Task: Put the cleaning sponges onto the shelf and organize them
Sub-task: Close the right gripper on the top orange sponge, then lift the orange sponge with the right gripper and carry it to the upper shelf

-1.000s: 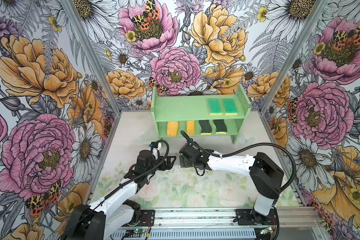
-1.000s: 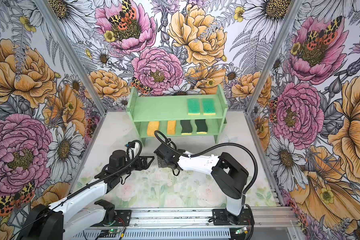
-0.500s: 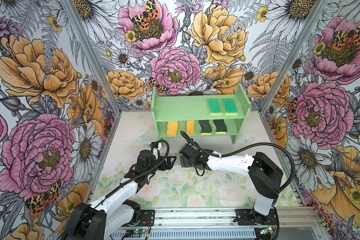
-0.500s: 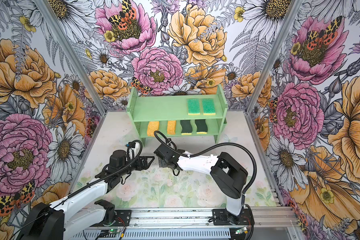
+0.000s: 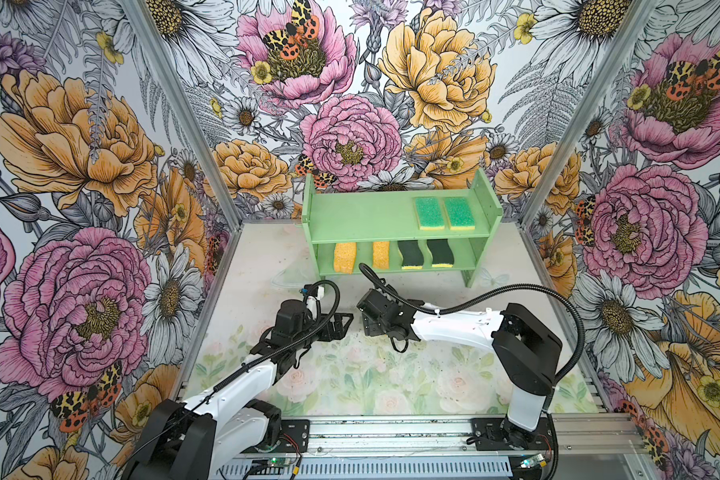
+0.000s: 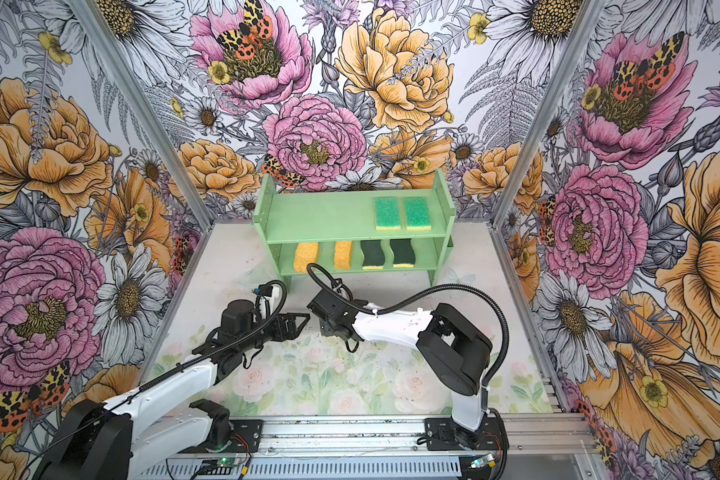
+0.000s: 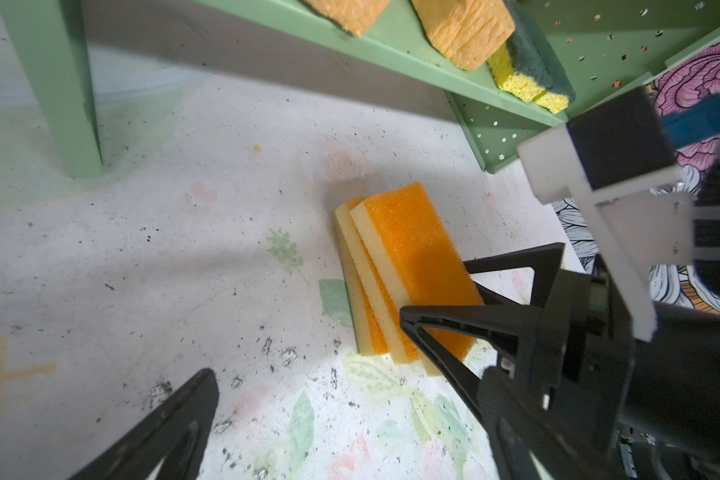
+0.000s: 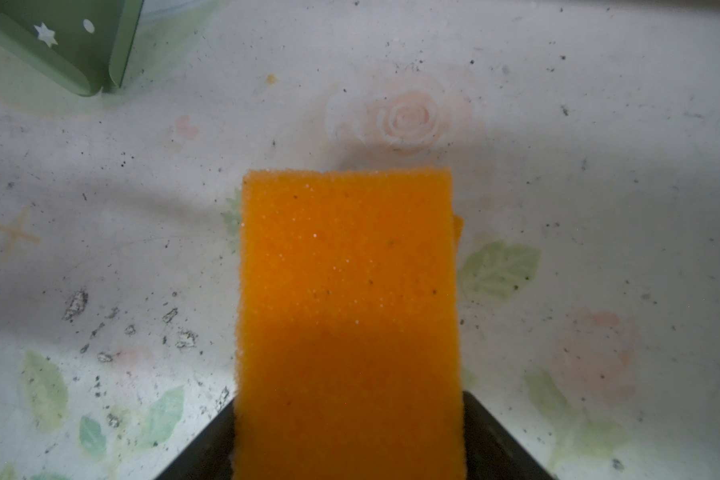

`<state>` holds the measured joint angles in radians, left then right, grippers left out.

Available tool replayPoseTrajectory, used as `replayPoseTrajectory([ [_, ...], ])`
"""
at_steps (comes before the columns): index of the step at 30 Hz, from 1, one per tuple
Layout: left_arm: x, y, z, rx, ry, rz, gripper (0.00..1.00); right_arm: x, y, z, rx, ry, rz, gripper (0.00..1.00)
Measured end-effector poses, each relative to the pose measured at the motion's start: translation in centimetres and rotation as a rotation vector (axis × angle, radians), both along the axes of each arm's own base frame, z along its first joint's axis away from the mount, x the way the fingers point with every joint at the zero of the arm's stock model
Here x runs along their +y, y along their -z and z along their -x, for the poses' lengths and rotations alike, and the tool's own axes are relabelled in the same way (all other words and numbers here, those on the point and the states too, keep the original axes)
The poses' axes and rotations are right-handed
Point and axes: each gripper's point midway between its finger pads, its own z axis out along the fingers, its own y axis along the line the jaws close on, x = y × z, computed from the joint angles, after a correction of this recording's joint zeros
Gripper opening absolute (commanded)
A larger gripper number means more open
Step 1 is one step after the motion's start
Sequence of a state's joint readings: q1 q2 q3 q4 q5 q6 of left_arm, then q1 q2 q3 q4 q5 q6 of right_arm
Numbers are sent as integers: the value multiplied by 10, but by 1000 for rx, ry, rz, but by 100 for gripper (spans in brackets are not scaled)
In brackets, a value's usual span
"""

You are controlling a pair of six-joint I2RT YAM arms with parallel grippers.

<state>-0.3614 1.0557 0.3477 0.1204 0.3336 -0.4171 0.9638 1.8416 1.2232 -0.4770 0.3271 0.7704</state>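
Pale green shelf (image 5: 391, 216) at the back of the tabletop (image 5: 391, 374), close to the flowered wall. On its top tier, at the right end, two green-topped sponges (image 5: 432, 212) lying flat, side by side. On the lower tier, from the left: two porous yellow sponges (image 5: 344, 257) with a gap between them, then two wavy dark-green-topped sponges (image 5: 410, 255) next to each other. In front of the shelf and not touching it, a stack of orange-topped sponges (image 7: 412, 266) flat on the tabletop, hidden under the arms in both top views but plain in the left wrist view; top sponge (image 8: 346, 291) slightly askew on those below. Left pincer (image 5: 344, 326) low beside the stack: gapes wide, grips nothing. Right pincer (image 8: 348, 407) opposite it, reaching in from the right: sets its fingers (image 8: 213, 457) one along each long side of the top sponge at its near end; cannot tell whether clenched on the foam or merely flanking it
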Motion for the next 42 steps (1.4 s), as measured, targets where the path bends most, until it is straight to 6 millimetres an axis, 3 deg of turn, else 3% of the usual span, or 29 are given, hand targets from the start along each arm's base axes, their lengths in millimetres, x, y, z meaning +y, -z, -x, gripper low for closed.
replayPoseTrajectory([
  [15,-1,1,0,1,4,2,99,0,-2,0,-5,-2,-1,61],
  [30,-2,0,0,-1,7,5,99,1,-28,-1,-43,-17,-44,55],
  [42,-1,-9,-1,-28,4,15,99,1,-75,5,-74,-75,-124,52],
])
